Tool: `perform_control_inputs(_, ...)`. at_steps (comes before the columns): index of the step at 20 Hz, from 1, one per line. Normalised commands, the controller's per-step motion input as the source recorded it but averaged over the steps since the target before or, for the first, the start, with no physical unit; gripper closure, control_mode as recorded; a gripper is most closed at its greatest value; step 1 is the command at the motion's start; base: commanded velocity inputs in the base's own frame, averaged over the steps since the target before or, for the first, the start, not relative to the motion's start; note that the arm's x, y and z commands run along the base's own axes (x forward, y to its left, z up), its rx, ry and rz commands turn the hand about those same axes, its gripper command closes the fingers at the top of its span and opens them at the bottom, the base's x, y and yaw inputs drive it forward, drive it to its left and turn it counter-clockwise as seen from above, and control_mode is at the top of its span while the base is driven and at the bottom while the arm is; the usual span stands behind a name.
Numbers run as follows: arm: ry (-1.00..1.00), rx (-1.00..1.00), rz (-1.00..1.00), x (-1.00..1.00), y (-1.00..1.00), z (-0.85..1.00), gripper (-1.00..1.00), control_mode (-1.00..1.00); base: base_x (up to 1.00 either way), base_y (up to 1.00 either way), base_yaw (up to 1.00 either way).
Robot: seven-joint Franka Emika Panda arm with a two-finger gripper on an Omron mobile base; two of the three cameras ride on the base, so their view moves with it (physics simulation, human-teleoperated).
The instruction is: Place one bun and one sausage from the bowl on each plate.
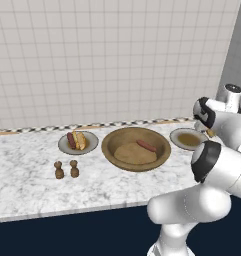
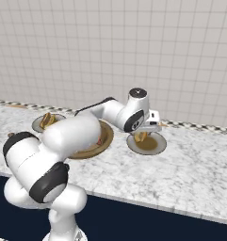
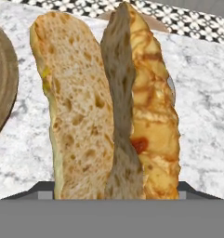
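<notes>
split tan bread bun point(image 3: 104, 107) sits clamped in the jaws, hanging over the empty grey-rimmed round plate point(image 1: 187, 139) right of the big wooden bowl point(image 1: 136, 148). light, soft, crushable; mid-length grip looks right. red-brown sausage point(image 1: 146, 145) lies in the bowl.

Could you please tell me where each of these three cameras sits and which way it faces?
Left base view: behind the arm's left, facing the tiled wall over the large tan wooden bowl; arm at lower right.
Right base view: behind its right; arm from lower left, gripper above the empty grey-rimmed plate.
Hand view: on the hand, facing the split golden bun.
Both base views share bowl and plates.
</notes>
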Motion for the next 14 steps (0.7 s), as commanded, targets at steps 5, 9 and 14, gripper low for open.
perform_control_inputs(5, 0.08, 0.04, 0.0, 0.33, -0.47, -0.1, 1.0, -1.0, 0.0, 0.0, 0.0)
perform_control_inputs(9, 0.09, 0.0, 0.01, 0.32, -0.07, -0.46, 1.0, -1.0, 0.0, 0.0, 0.0)
perform_control_inputs(14, 0.04, 0.0, 0.07, 0.28, -0.04, -0.55, 1.0, -1.0, 0.0, 0.0, 0.0)
